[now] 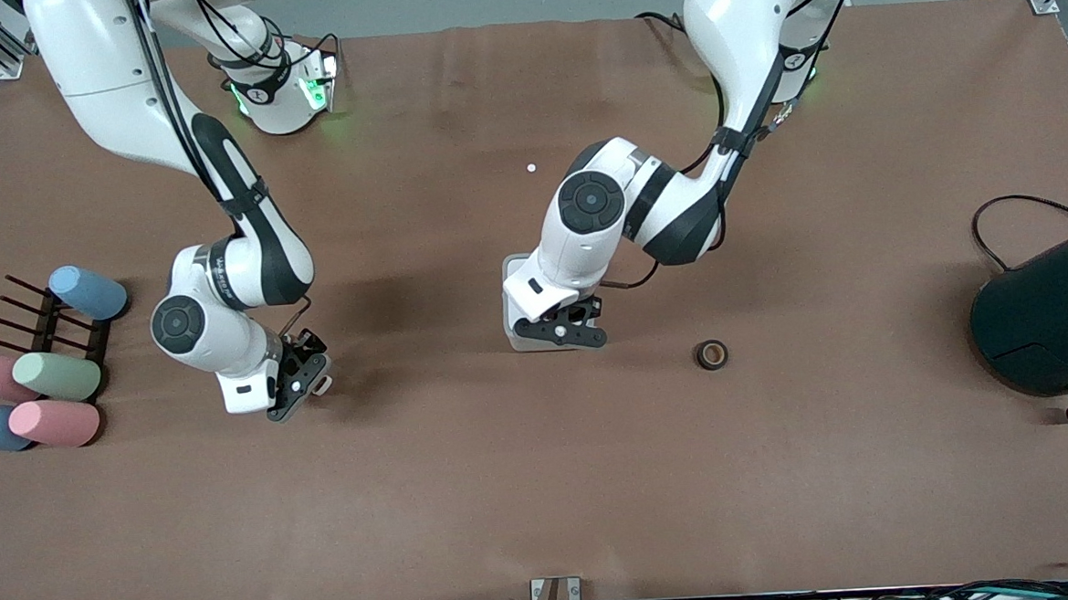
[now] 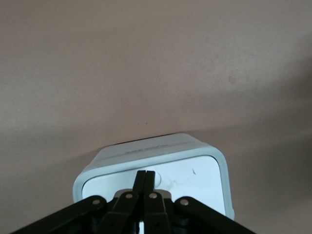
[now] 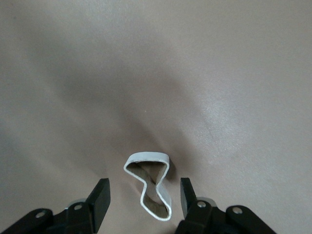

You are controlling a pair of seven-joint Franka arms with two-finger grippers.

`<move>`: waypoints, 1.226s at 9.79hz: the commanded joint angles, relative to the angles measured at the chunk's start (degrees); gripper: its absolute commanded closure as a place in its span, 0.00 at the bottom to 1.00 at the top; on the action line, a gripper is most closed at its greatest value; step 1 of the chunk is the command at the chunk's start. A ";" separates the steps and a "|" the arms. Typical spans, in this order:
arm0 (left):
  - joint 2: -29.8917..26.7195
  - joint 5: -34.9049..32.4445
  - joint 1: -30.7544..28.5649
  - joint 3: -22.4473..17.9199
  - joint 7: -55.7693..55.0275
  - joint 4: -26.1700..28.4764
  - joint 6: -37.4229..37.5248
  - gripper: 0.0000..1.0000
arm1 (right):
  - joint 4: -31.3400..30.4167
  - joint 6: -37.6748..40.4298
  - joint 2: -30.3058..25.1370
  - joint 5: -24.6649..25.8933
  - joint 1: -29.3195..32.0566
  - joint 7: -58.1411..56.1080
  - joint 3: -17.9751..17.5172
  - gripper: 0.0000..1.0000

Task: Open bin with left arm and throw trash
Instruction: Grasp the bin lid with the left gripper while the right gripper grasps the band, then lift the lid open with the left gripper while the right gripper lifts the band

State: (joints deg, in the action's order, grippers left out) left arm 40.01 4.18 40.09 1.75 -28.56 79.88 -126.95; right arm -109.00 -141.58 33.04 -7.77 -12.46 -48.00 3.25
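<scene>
The bin [image 1: 523, 340] is a small white box with grey sides in the middle of the table, mostly hidden under the left arm. In the left wrist view its flat white lid [image 2: 195, 175] looks closed. My left gripper [image 1: 561, 328] is shut, its fingertips [image 2: 146, 176] on a round mark on the lid. My right gripper [image 1: 301, 381] is open, low over the table, with the white rubber-band loop [image 3: 148, 187] lying between its fingers [image 3: 101, 195]. The loop shows by that gripper in the front view [image 1: 324, 385]. The dark tape roll [image 1: 711, 355] lies beside the bin, toward the left arm's end. The black packet is not in view.
A big dark teal cylinder [image 1: 1047, 314] with a black cable stands at the left arm's end. Several pastel cylinders [image 1: 53, 375] lie at a black rack [image 1: 47, 330] at the right arm's end. A tiny white dot [image 1: 532, 167] lies farther from the front camera than the bin.
</scene>
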 commanded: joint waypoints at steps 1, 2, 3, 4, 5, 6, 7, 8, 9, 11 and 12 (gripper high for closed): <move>1.82 -1.19 1.74 -0.35 -0.97 -1.31 -0.75 1.00 | 0.89 -2.20 2.54 -0.41 -0.11 -2.35 0.09 0.36; 2.26 -1.19 1.74 -0.35 -0.97 -1.31 -0.75 1.00 | 0.89 -2.30 2.73 -0.41 -0.03 -2.44 0.09 0.42; 3.13 -1.19 1.83 -0.43 -1.05 -1.31 -0.75 1.00 | 0.80 -2.30 2.73 -0.49 -0.02 -2.44 0.09 0.51; 2.79 -1.36 1.92 -0.52 -1.05 -1.31 -0.58 1.00 | 0.80 -2.12 2.73 -0.50 0.15 -2.36 0.09 0.61; 0.62 -1.62 1.49 -0.61 -0.71 -1.48 1.51 1.00 | 0.89 -1.60 2.73 -0.84 0.41 -2.27 0.01 0.74; -1.67 -1.71 0.96 -0.96 -0.27 -1.92 7.54 1.00 | 0.89 -1.51 2.64 -0.93 0.68 -2.09 -0.08 0.85; -4.65 -1.89 0.00 -1.31 -0.18 -2.88 12.99 1.00 | 1.07 -0.46 2.64 -1.20 1.55 -2.01 -0.60 0.91; -6.94 -1.98 -1.32 -1.31 0.69 -2.98 16.53 1.00 | 1.42 1.20 2.38 -3.20 2.60 -2.00 -1.65 0.93; -9.14 -2.24 -3.33 -1.31 3.66 -2.89 18.21 0.95 | 2.64 3.22 1.77 -4.61 2.79 -1.66 -2.19 0.94; -12.92 -2.24 -8.25 -1.31 4.39 -2.45 24.78 0.60 | 8.24 12.77 1.41 -5.59 2.00 1.84 -2.54 0.94; -14.33 -2.33 -12.10 -1.05 5.70 -1.41 27.95 0.38 | 9.67 15.34 0.89 -7.25 1.56 4.91 -4.28 0.94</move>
State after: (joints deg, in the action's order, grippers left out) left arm 28.19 2.68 31.68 0.13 -24.35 75.93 -101.74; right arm -101.30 -129.77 35.03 -13.21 -11.04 -46.39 1.16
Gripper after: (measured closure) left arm 0.784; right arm 0.934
